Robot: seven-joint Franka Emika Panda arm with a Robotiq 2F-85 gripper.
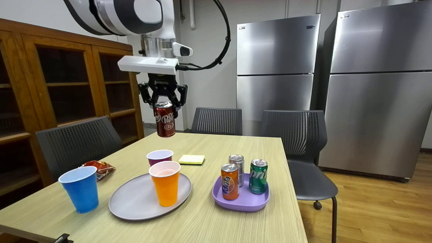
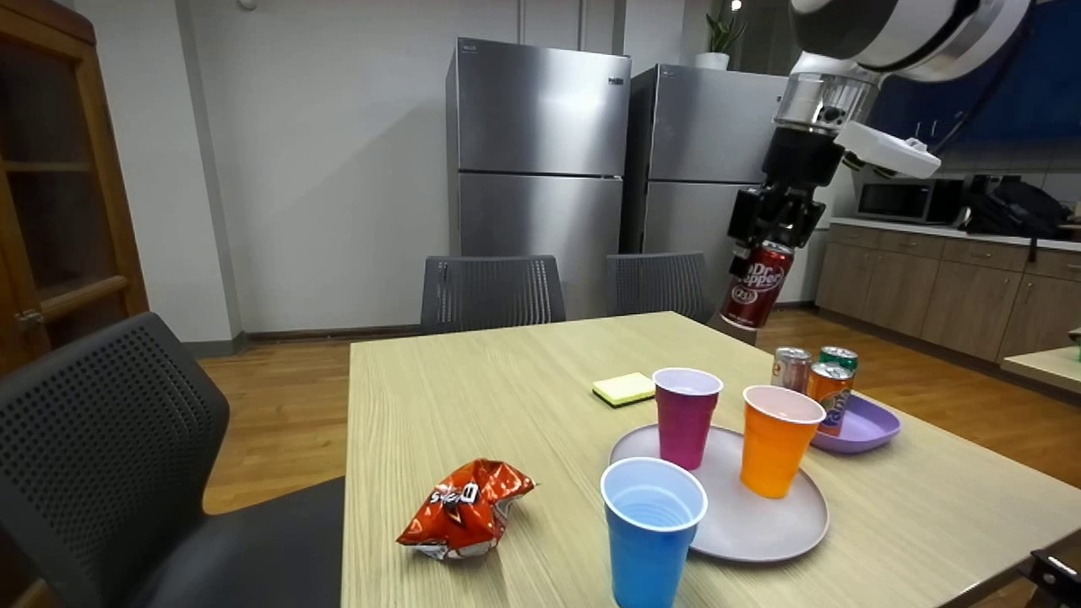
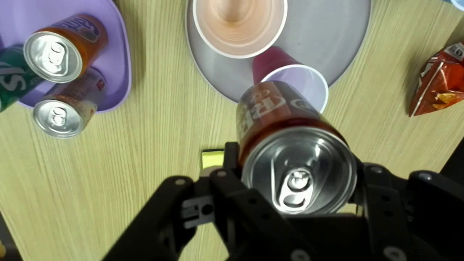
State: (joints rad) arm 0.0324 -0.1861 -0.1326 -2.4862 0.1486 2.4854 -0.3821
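Blue cup, on table; grey plate, bearing orange cup and magenta cup; purple tray, three cans standing in it; yellow sponge, flat on table. Gripper, clasping one red soda can by its sides, raised above the table. Behind: two chairs, two fridges.

Beyond the far edge of the pale wood-grain tabletop, two stainless-steel refrigerators stand before an off-white wall. Dark grey chairs with perforated backs line the far and left edges. A brown wooden glass-doored cabinet rises past the left edge; honey-coloured plank flooring shows past the right.
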